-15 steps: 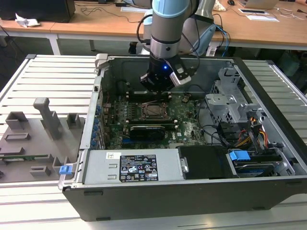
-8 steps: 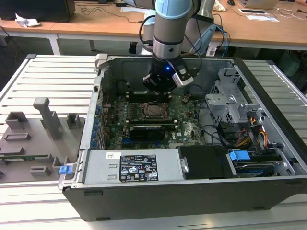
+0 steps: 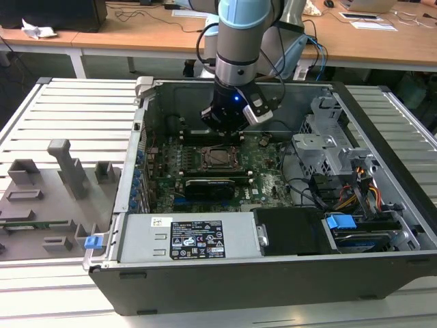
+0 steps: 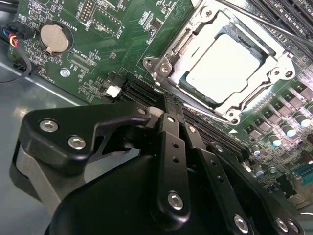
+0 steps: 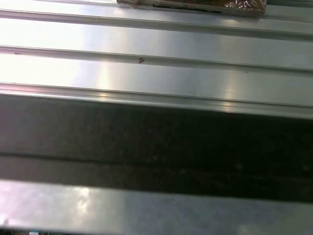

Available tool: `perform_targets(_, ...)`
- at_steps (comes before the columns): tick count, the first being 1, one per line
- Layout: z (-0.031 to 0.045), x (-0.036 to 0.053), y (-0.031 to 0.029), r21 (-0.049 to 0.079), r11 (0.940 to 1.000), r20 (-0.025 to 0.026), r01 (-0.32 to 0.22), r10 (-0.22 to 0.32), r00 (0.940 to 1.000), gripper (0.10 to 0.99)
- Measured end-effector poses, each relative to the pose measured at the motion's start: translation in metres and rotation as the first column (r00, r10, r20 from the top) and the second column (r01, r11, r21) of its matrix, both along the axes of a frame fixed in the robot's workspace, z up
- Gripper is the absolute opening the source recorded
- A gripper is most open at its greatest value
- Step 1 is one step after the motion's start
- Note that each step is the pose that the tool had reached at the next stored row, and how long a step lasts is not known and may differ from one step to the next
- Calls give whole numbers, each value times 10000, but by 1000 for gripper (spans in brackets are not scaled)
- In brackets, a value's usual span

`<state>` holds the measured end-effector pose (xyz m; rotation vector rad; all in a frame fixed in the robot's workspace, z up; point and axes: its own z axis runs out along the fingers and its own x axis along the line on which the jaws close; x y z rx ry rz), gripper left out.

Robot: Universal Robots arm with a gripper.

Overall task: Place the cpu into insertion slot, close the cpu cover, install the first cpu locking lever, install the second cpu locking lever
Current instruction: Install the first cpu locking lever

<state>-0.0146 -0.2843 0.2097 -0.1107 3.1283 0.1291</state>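
1. Nearest my second wrist camera is the gripper [image 4: 168, 115]: its black fingers [image 4: 172, 147] look pressed together at the tips, pinching nothing I can make out.
2. The cpu [image 4: 227, 63] sits in the insertion slot [image 4: 193, 90], its pale metal top glaring white under the light, lying flat and square to the socket.
3. The cpu cover [image 4: 254, 85] appears folded down around the chip, its silvery frame bordering the window, so I judge placing and cover-closing done.
4. Whether either locking lever is latched I cannot tell; a thin rod [image 4: 264, 22] runs past at about 1 o'clock from the chip.
5. In the exterior view the gripper [image 3: 229, 137] hovers just at 12 o'clock of the socket [image 3: 220, 158], inside the open computer case [image 3: 382, 130].
6. A coin battery [image 4: 53, 37] lies at 9 o'clock of the chip.
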Motion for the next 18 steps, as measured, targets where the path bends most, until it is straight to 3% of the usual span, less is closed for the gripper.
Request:
perform_targets(9,-49,-1,0,-1,10000,-1,0,0,10000,106)
perform_targets(16,-38,0,0,-6,10000,1,1,-1,10000,106)
perform_targets(18,-53,0,0,-115,9999,-2,1,-1,10000,106)
